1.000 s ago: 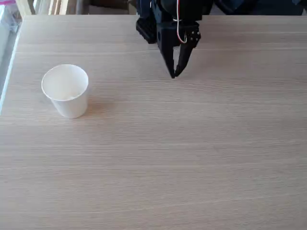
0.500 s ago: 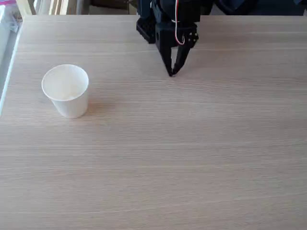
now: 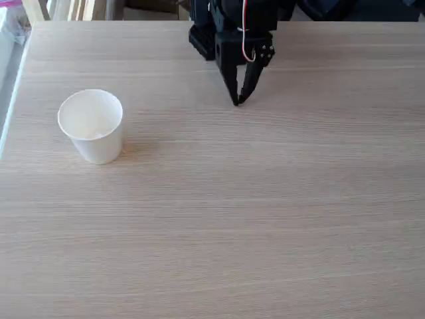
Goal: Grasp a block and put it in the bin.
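In the fixed view, the black gripper (image 3: 238,101) is seen hanging from the arm (image 3: 229,20) at the far edge of the table (image 3: 265,212), well to the right of the cup and farther back than it. Its two fingers are drawn together into a narrow downward point, with only a thin sliver of light left between them higher up; the tips are met, so the pincer is read as closed. Nothing is seen between the fingers, and no object is gripped. The tips are placed just at the table's surface or barely above it; which of the two cannot be told from this angle. A red and white wire (image 3: 246,40) is looped over the front of the gripper's body. The bin (image 3: 91,126) is a white paper cup, tapered towards its base and finished with a rolled rim, and it is stood upright on the light wood-grain table, near the table's left edge in this view. Its inside is shown as plain white, and a white cube against that white cannot be made out. A faint shadow is cast to the right of the cup's base.
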`<move>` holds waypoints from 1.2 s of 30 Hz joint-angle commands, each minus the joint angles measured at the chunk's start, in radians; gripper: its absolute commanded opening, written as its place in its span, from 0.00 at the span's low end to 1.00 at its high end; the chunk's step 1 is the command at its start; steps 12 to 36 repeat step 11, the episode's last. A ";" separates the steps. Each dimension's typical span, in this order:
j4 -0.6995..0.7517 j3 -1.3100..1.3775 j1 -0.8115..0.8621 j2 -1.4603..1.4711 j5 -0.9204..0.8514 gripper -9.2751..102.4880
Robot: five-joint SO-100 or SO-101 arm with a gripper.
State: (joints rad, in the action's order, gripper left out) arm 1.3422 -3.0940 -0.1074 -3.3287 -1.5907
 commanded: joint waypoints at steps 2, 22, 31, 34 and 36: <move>0.006 -0.012 -0.006 -0.003 -0.012 0.08; 0.006 -0.012 -0.015 -0.003 -0.012 0.08; 0.006 -0.012 -0.015 -0.003 -0.012 0.08; 0.006 -0.012 -0.015 -0.003 -0.012 0.08; 0.006 -0.012 -0.015 -0.003 -0.012 0.08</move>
